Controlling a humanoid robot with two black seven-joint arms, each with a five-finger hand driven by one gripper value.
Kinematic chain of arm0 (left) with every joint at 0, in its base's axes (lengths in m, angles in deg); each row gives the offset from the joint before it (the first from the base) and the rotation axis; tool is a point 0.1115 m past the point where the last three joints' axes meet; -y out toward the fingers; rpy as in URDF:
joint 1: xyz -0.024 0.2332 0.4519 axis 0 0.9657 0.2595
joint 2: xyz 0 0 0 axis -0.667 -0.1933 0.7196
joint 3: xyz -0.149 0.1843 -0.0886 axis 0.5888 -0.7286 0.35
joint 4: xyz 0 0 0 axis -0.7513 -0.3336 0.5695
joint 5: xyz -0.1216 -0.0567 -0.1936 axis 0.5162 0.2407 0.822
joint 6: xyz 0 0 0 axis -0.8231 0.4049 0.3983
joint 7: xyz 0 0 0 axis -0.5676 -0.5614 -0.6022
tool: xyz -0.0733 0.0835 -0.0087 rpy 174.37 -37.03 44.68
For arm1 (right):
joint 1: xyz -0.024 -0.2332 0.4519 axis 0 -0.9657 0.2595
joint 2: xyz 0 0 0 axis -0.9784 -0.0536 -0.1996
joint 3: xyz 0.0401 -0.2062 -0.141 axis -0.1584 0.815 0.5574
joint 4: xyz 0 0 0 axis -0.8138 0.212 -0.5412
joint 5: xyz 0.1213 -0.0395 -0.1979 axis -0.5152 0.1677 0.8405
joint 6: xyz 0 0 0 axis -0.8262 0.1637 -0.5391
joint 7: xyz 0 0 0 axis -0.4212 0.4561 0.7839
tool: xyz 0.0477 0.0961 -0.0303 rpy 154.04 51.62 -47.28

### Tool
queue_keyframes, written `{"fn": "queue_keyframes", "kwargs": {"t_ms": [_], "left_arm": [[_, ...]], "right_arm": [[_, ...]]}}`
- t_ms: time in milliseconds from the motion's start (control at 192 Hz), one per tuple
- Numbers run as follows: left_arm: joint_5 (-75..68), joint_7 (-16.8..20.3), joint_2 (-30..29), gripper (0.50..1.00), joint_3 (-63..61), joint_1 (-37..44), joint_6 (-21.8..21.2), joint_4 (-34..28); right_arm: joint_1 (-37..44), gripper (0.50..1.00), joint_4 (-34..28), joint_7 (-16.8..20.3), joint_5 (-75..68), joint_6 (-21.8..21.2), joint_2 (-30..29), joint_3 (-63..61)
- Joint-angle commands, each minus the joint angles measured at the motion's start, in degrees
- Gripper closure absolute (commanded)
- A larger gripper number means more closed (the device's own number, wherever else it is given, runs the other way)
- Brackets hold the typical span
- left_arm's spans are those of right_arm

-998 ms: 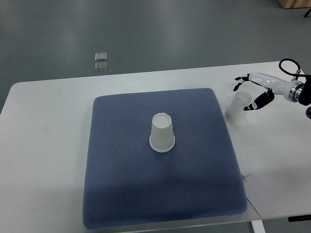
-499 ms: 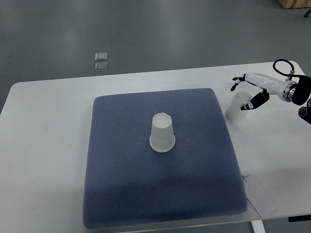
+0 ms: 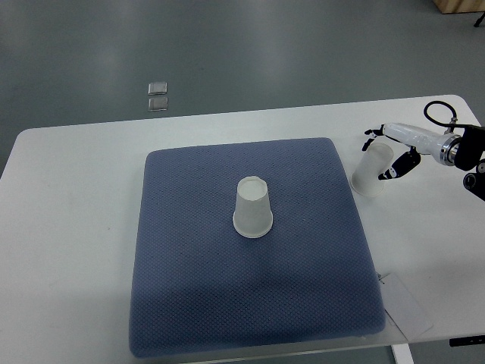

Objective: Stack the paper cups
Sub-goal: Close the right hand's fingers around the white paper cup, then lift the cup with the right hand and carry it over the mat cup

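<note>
Reaching from right, right hand (image 3: 388,152) fingers straddling upside-down cup (image 3: 372,171).

We see the blue textured mat (image 3: 250,303) bare all round the upside-down white paper cup (image 3: 252,207) at its centre; open approach from any side. Right hand (image 3: 394,152) and the second, upside-down white paper cup (image 3: 372,171) crowd the white table's (image 3: 76,227) right strip.
</note>
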Motion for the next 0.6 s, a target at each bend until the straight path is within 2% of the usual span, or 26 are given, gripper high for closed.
{"fn": "queue_keyframes", "kwargs": {"t_ms": [0, 52, 62, 78, 114, 130, 229, 432, 593], "left_arm": [[0.02, 0.0, 0.0, 0.5, 0.0, 0.01, 0.05, 0.0], [0.02, 0.0, 0.0, 0.5, 0.0, -0.08, 0.05, 0.0], [0.02, 0.0, 0.0, 0.5, 0.0, -0.08, 0.05, 0.0], [0.02, 0.0, 0.0, 0.5, 0.0, 0.01, 0.05, 0.0], [0.02, 0.0, 0.0, 0.5, 0.0, 0.01, 0.05, 0.0], [0.02, 0.0, 0.0, 0.5, 0.0, 0.01, 0.05, 0.0], [0.02, 0.0, 0.0, 0.5, 0.0, 0.01, 0.05, 0.0], [-0.07, 0.0, 0.0, 0.5, 0.0, 0.01, -0.04, 0.0], [0.02, 0.0, 0.0, 0.5, 0.0, 0.01, -0.04, 0.0]], "right_arm": [[0.0, 0.781, 0.0, 0.32, -0.02, -0.09, 0.0, 0.0], [0.0, 0.854, 0.0, 0.41, -0.02, -0.09, 0.0, 0.0], [0.0, 0.854, 0.0, 0.41, -0.02, -0.09, 0.0, 0.0], [0.0, 0.895, -0.08, 0.41, -0.02, -0.17, 0.0, 0.0], [0.0, 0.948, 0.0, 0.49, -0.02, -0.26, 0.0, 0.09], [0.0, 0.997, 0.0, 0.49, -0.02, -0.35, 0.0, 0.09], [0.0, 1.0, 0.0, 1.63, -0.37, -0.79, 0.08, 0.0], [2.46, 1.0, -1.58, 1.55, -1.78, -0.79, 1.14, -1.32], [9.76, 1.0, -8.35, 0.93, -6.61, -1.84, 4.21, -1.41]]}}
